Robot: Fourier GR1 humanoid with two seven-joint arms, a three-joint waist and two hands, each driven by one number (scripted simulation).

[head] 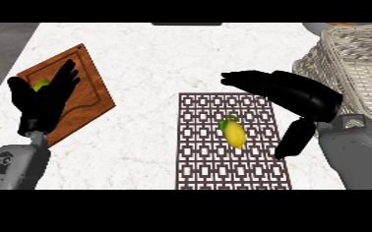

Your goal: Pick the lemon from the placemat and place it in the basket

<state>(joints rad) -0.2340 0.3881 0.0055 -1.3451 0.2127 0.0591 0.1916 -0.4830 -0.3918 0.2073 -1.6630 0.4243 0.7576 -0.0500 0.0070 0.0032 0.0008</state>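
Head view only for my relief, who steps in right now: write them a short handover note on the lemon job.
Left hand: open, fingers up, resting over the wooden cutting board at the left; a green-yellow item shows behind it, unclear what.
Right hand: open, holding nothing, above the placemat's upper right corner, not touching the lemon.
Lemon: lying on the placemat, near its middle.
Basket: wicker, at the counter's right edge, beyond the right hand.
Done: nothing grasped yet.
Left: close the right hand on the lemon, lift it, put it in the basket.
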